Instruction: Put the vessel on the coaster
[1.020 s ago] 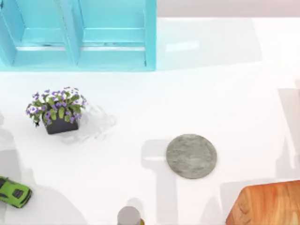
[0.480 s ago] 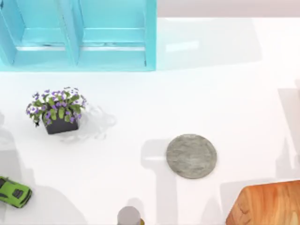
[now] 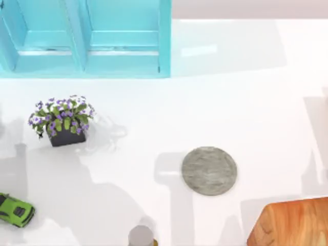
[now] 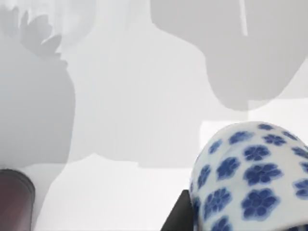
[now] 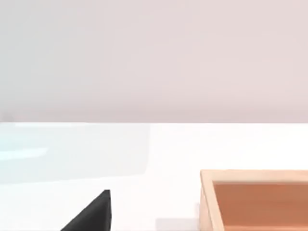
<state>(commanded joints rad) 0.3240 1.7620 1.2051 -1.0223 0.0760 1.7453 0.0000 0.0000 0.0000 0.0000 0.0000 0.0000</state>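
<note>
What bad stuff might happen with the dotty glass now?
The left gripper is right at the tumbler; it may bump the pot. The coaster lies well to the right, so the glass might slip on the way or land off-centre. The right gripper idles by the wooden board.

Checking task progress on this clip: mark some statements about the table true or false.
1. Nothing stands on the coaster. True.
2. The vessel is on the wooden board. False: it is right at the left gripper.
3. A green toy car lies near the table's left edge. True.
4. The flower pot touches the coaster. False: they are well apart, the pot to the left.
</note>
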